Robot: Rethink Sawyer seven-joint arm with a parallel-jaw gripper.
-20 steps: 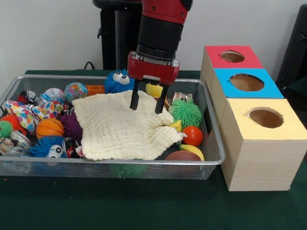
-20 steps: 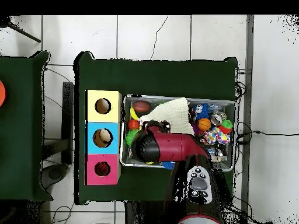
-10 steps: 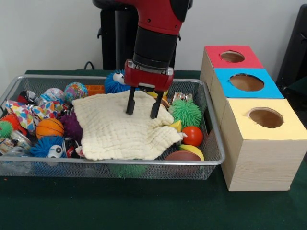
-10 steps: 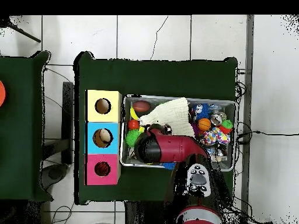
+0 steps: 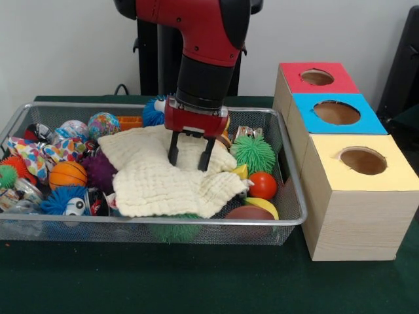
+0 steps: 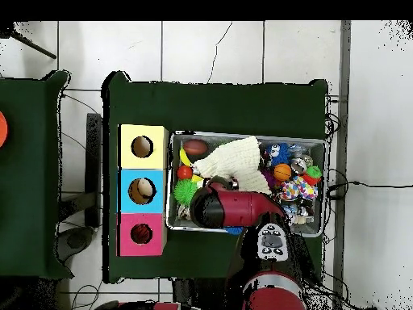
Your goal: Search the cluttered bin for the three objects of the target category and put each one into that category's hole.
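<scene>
The green surface fills the lower part of the front view and carries the bin, a wide wire-mesh tray at left and centre, with three wooden boxes beside it at the right. The yellow-topped box is lowest in the frame, the blue-topped box above it and the red-topped box highest, each with a round hole.

The red and black arm comes down from the top centre. A cream cloth lies rumpled over the middle of the bin. The hand has its two dark fingers spread, tips pressed into the cloth's upper part.

Around the cloth lie toys: a green spiky ball, an orange basketball, a red ball and a brown football.
</scene>
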